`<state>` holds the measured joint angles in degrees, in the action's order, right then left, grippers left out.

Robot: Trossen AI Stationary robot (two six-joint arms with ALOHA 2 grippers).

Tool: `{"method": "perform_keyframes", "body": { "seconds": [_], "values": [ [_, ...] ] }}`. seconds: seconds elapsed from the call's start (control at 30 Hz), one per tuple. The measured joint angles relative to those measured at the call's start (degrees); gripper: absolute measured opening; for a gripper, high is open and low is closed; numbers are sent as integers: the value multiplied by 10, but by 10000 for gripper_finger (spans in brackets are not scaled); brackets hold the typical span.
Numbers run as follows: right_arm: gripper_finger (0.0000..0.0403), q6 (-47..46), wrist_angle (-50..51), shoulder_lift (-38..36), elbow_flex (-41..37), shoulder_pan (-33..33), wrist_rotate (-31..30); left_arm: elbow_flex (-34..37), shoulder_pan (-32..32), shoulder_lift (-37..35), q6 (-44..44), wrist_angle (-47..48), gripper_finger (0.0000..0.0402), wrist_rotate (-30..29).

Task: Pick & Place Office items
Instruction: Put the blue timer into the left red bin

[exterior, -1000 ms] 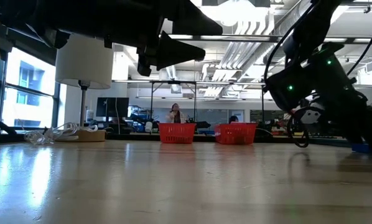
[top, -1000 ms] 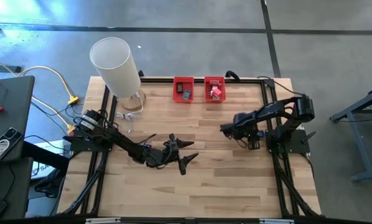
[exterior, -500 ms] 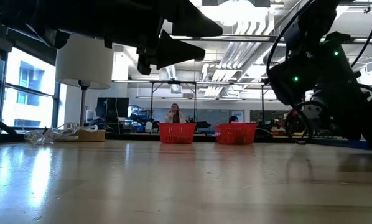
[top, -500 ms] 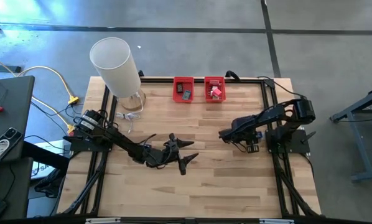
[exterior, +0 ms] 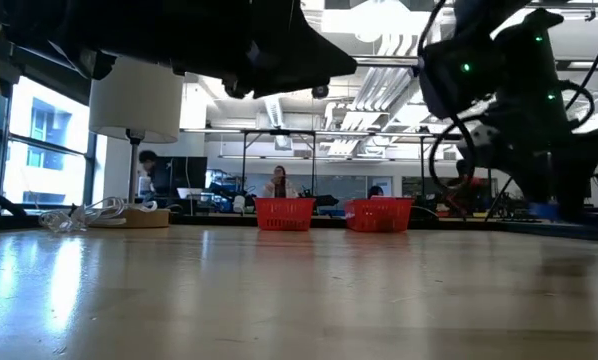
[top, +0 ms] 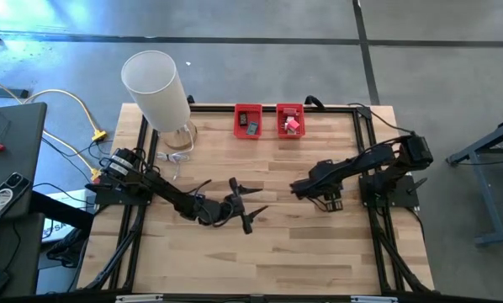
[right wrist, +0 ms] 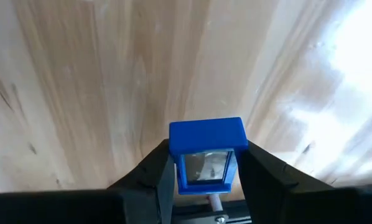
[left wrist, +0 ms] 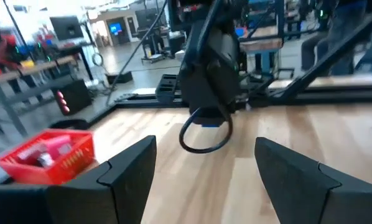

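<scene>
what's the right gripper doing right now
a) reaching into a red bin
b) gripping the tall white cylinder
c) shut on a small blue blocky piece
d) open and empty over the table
c: in the right wrist view the right gripper has its two dark fingers closed on either side of a small blue blocky piece, held over the bare wooden table.
</scene>
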<state>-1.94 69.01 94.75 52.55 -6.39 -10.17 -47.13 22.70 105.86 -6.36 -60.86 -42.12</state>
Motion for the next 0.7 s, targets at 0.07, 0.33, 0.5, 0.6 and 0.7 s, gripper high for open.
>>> {"method": "perform_keyframes", "body": {
  "seconds": [0.07, 0.33, 0.5, 0.6, 0.7],
  "values": [
    [131, -11, 4, -9, 9, -3, 0, 0, 0, 0, -43, 0, 264, 0],
    [131, -1, -67, -54, 26, -11, 46, 0, 0, 0, -119, 10, 264, 0],
    [131, -10, -124, -96, 25, -14, 62, 0, 3, 0, -196, 18, 264, -14],
    [131, -16, -180, -125, 25, -26, 63, 0, 4, 0, -238, 18, 264, -38],
    [131, -19, -250, -151, 22, -45, 68, 0, 3, -3, -272, 19, 264, -39]
  ]
}}
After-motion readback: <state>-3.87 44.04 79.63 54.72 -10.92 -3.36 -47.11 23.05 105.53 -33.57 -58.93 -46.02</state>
